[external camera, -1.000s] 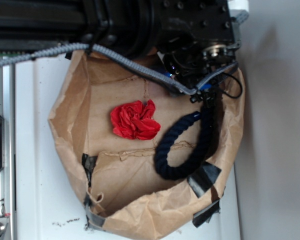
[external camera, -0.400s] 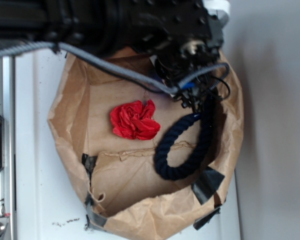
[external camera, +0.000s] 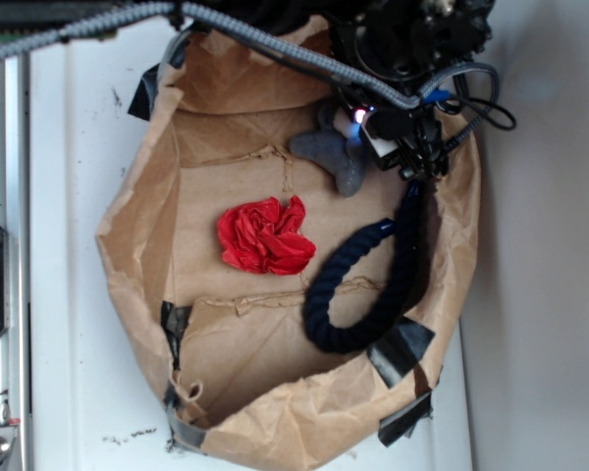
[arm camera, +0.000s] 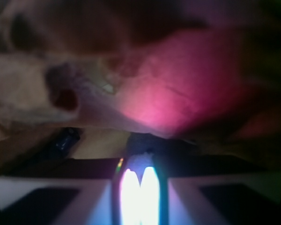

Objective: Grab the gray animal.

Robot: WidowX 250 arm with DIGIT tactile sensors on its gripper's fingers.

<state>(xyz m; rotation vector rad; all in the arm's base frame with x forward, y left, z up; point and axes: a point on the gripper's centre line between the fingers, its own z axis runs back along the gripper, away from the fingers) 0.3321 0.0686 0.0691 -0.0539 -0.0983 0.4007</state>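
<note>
The gray animal (external camera: 336,152), likely soft, light plush, lies near the paper bag's (external camera: 137,245) upper-right rim, beside the gripper (external camera: 378,132); jaw state unclear; squeeze its middle.

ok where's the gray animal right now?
Exterior view: the gray animal is at the top right inside the paper bag, right at the gripper, above the red paper ball and the rope loop.

gray animal (external camera: 336,155), plush, stubby limbs, near bag's top edge
</note>
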